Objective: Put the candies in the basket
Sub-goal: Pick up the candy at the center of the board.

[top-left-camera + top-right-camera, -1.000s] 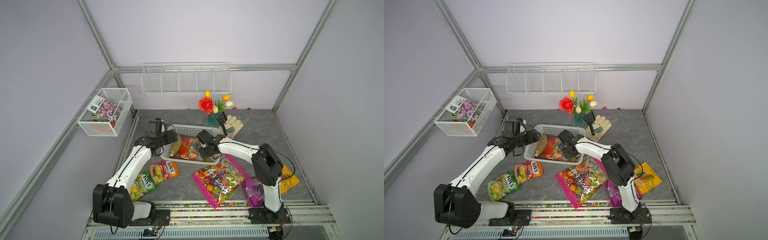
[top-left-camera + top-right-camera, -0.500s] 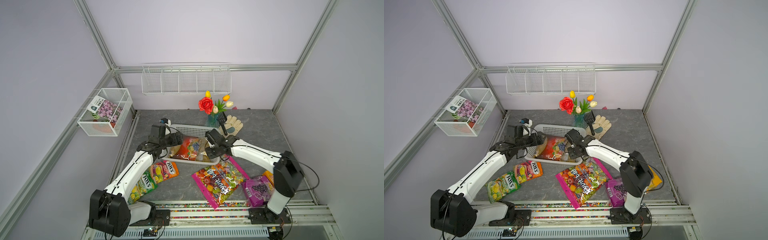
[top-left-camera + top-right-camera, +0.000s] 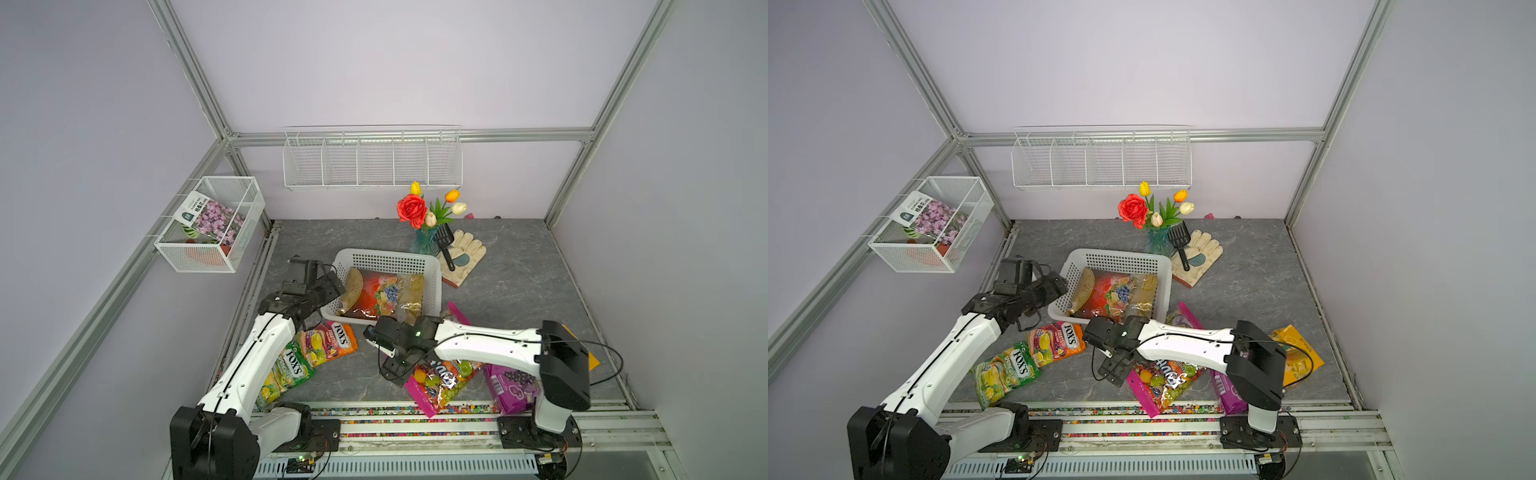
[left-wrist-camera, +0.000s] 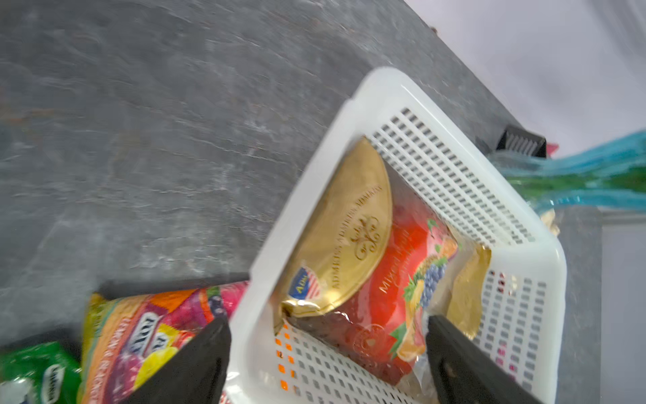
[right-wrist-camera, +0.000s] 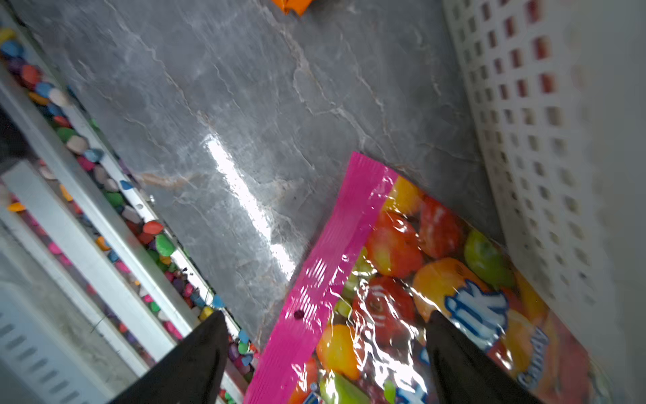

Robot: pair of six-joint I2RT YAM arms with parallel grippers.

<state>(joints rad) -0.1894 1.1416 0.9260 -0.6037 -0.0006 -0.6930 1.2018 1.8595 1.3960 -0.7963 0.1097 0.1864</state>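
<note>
The white basket [image 3: 388, 253] [image 3: 1117, 252] holds the red-gold candy bag [image 3: 376, 293] [image 4: 367, 273], lying flat. My left gripper [image 3: 330, 286] [image 4: 327, 323] is open, its fingers astride the basket's left wall, holding nothing. My right gripper [image 3: 392, 365] [image 5: 325, 318] hangs open just over the near end of the pink-edged bag [image 3: 440, 382] [image 5: 419, 280], in front of the basket. On the floor lie the orange FOX'S bag [image 3: 330, 343], the green FOX'S bag [image 3: 286, 372] and the purple grape bag [image 3: 513, 386]. The yellow mango bag [image 3: 1293, 353] lies partly under the right arm.
A vase of flowers [image 3: 426, 239] and a glove [image 3: 463, 255] with a black scoop stand just behind the basket. A wire-mesh box [image 3: 210, 224] hangs on the left wall, a long wire rack [image 3: 372, 158] on the back wall. A bead-filled rail [image 3: 415, 409] borders the front.
My right gripper has opened, left the red-gold bag in the basket and drawn back to the front over the pink-edged bag. My left gripper has shifted slightly at the basket's left wall.
</note>
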